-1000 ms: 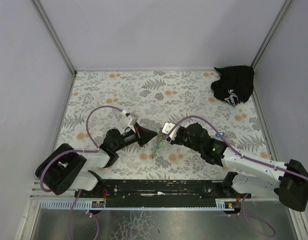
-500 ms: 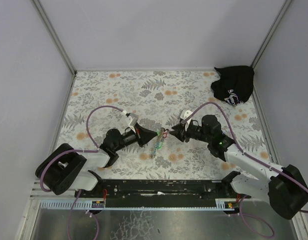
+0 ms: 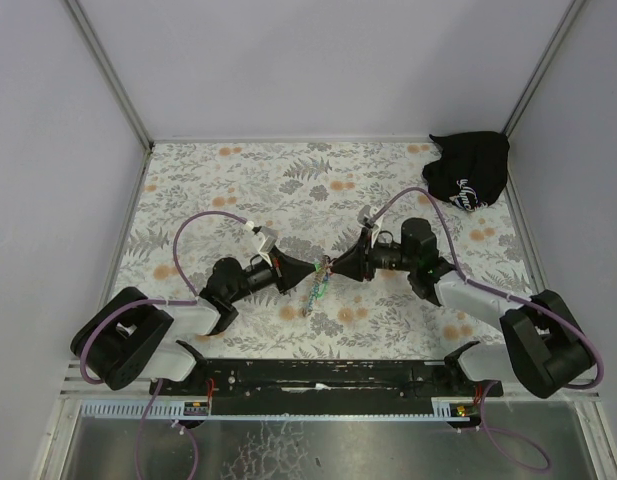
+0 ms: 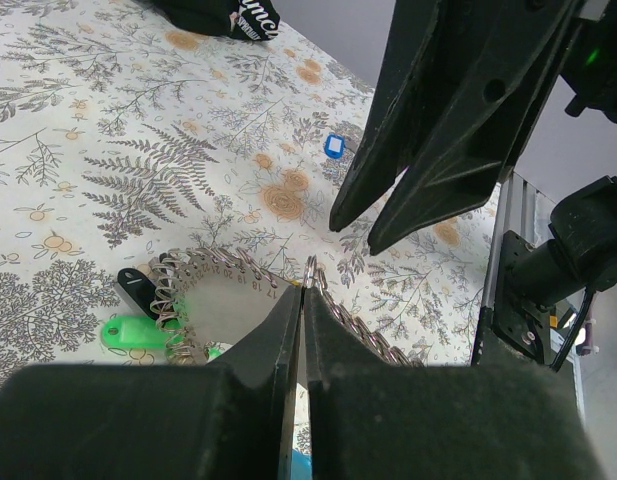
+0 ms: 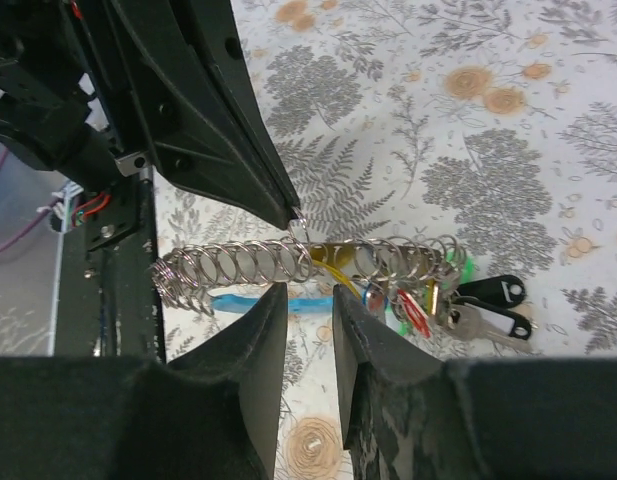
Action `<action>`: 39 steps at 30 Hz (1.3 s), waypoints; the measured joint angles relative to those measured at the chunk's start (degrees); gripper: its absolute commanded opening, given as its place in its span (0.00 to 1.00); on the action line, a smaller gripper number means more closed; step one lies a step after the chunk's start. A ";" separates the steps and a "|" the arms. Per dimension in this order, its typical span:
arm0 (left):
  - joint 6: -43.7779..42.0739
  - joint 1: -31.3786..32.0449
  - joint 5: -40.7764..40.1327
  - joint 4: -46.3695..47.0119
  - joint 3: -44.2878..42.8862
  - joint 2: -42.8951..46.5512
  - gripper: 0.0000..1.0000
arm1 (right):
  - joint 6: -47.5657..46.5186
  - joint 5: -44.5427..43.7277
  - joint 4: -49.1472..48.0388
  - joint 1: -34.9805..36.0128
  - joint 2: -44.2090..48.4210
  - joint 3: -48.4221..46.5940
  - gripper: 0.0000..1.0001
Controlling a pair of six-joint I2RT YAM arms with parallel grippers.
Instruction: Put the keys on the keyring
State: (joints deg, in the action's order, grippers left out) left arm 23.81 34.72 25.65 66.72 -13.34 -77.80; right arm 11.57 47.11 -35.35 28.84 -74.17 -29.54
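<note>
Where left fingers (image 4: 273,335) press together at tips, we see them pinching one ring of keyring (image 4: 228,262) chain in the air. Opposite, right fingers (image 5: 256,335) slightly spread just over chain, contact unclear. Beyond, blue key (image 4: 334,146); black bag (image 3: 468,172) farthest.

1. Top view: looks down from above and behind the arm bases, over the whole table (image 3: 238,170).
2. Left wrist view: low, close, facing right at the right gripper (image 4: 354,238).
3. Right wrist view: close, facing left; both share the keyring (image 4: 228,268).
</note>
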 measured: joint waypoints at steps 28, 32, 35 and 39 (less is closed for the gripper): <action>-0.11 0.00 0.07 0.00 0.00 0.09 0.00 | 7.23 9.46 -7.37 -0.09 -11.23 -3.85 0.28; -0.11 0.00 0.07 0.00 0.00 0.09 0.00 | 6.97 9.94 -7.34 -0.09 -11.58 -4.09 0.28; -0.09 0.00 0.09 0.00 0.00 0.09 0.00 | 6.84 10.43 -7.37 -0.09 -11.67 -4.20 0.28; -0.09 0.00 0.13 0.00 0.00 0.09 0.00 | 6.80 10.54 -7.32 -0.09 -12.04 -4.39 0.29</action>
State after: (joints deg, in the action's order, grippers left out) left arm 23.73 34.72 25.78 66.72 -13.34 -77.71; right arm 18.37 57.65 -42.68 28.75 -86.21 -33.93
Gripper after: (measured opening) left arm 0.004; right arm 0.284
